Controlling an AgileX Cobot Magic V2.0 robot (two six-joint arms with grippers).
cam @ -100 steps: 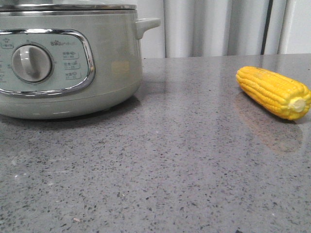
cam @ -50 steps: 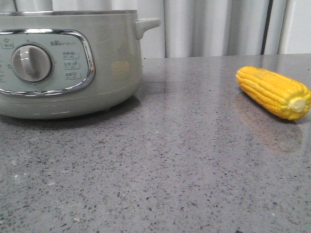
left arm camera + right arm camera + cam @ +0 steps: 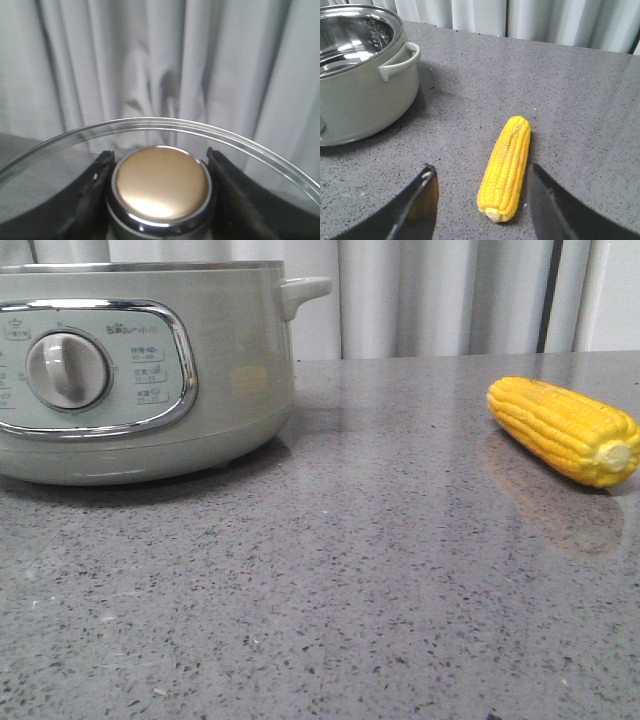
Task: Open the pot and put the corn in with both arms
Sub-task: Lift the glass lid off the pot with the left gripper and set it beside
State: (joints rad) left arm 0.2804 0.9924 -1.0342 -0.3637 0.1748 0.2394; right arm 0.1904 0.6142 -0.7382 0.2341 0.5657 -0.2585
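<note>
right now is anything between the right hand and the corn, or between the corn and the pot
Nothing visible. The right hand hovers open with the corn lying between its fingers' line, bare counter around it. Only bare counter separates the corn from the pot, whose mouth is uncovered; the left hand holds the glass lid by its knob.

pot [image 3: 230, 370]: pale grey-green, at the left, standing on the speckled grey table [image 3: 330, 610], no lid seen on it
dial [image 3: 66, 371]: round, inside the chrome-framed panel
side handle [image 3: 304, 290]: points right
corn [image 3: 564, 429]: lies at the right, well apart from the pot, pale stub end nearest the camera
</note>
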